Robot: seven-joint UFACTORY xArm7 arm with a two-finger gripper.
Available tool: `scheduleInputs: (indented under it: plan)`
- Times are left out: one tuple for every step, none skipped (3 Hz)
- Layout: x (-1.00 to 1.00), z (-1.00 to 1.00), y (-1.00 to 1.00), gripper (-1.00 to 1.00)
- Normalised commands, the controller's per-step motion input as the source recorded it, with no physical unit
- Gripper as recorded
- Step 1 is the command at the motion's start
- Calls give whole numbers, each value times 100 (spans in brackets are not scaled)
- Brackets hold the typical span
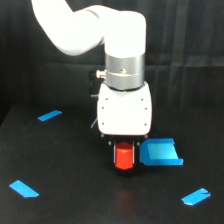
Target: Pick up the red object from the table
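Observation:
The red object [124, 157], a small red-orange block, sits directly under the white arm's gripper [124, 146] near the middle of the black table [65, 170]. Short dark fingers [113, 145] flank the top of the block on both sides and close against it. The gripper's dark finger base partly hides the block's upper face. Whether the block rests on the table or hangs just above it does not show.
A larger flat blue piece [160, 152] lies just to the exterior view's right of the block, almost touching it. Blue tape strips lie at the back left [49, 115], front left [23, 188] and front right [196, 197]. A black curtain hangs behind.

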Motion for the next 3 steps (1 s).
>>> scheduleInputs:
  plan:
    - [-34, 95, 14, -100]
    - [-11, 97, 16, -94]
    - [0, 100, -1, -100]
